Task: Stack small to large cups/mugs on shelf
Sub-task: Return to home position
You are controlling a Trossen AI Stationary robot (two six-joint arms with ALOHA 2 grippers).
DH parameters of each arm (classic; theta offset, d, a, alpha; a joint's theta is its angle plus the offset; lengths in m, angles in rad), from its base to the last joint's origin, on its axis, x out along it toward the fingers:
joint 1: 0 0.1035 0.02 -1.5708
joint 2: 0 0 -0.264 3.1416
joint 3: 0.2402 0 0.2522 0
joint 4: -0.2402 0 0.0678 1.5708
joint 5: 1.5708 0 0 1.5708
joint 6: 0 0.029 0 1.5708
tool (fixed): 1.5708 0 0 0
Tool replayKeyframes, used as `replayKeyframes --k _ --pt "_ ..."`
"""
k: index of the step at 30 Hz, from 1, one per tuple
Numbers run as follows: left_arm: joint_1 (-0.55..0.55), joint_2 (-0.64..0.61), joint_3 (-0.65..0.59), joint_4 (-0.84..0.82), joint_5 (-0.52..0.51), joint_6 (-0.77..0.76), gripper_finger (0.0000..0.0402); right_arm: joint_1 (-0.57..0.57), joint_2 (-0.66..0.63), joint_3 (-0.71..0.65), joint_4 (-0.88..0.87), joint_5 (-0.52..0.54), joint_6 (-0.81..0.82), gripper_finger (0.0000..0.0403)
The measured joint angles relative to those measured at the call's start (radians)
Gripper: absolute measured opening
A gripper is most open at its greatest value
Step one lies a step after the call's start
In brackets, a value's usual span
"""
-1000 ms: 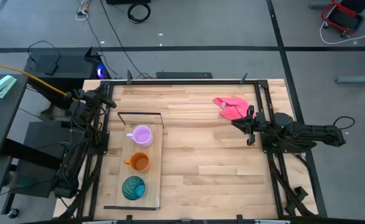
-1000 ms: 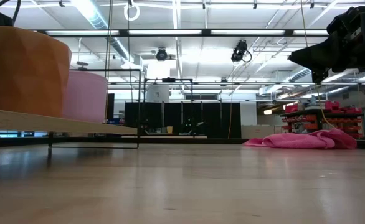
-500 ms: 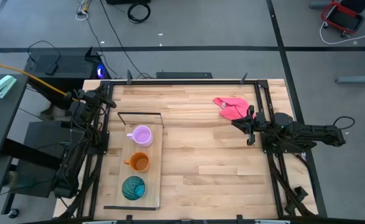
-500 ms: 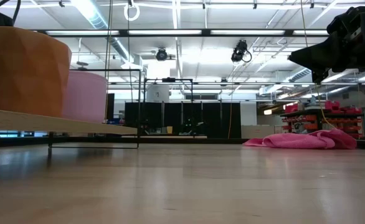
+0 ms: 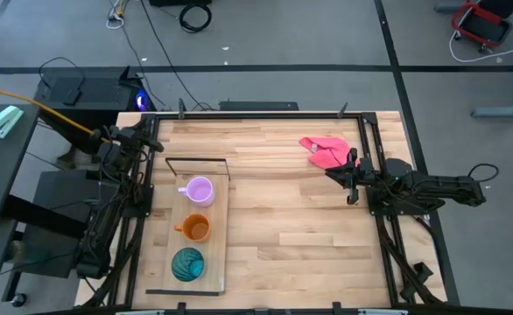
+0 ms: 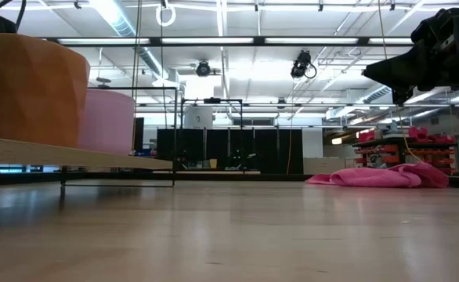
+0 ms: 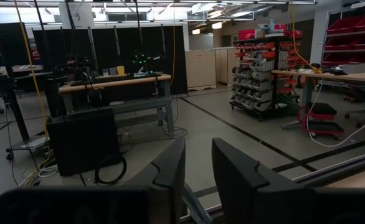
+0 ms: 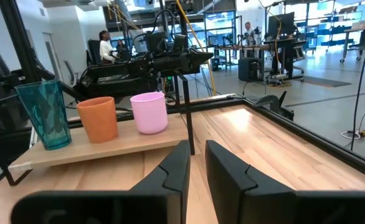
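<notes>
All three vessels stand in a row on the shelf (image 5: 218, 254) at the left of your counter (image 5: 283, 236). The lilac mug (image 5: 200, 189) is farthest, by the black wire frame, the orange mug (image 5: 195, 228) is in the middle, and the teal tumbler (image 5: 186, 263) is nearest. They are close together, but none touches another.

If you need to shift one, expect the two mugs to be rigid and fairly weighty. Both handles point left, away from the right arm, so pinching over the rim onto the wall looks like the simpler hold. The tumbler is taller and translucent, so it is probably lighter, smoother and easier to tip. Grip it low on the body, and not hard.

Your right hand (image 8: 197, 146) hangs above the right side of the counter, near the pink cloth (image 5: 325, 150) and facing the shelf. Its fingers are a narrow gap apart, holding and touching nothing. Your left hand (image 7: 198, 146) is pulled back at the far left corner and looks out over the room. It has the same narrow gap and is empty.
</notes>
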State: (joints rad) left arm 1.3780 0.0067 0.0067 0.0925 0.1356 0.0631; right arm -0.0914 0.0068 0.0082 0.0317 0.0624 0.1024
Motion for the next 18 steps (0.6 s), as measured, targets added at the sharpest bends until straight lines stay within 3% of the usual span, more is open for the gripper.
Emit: replayKeyframes --k 18 --pt "0.0 0.0 0.0 0.0 0.0 0.0 0.0087 0.0 0.0 0.0 0.0 0.0 0.0 0.0059"
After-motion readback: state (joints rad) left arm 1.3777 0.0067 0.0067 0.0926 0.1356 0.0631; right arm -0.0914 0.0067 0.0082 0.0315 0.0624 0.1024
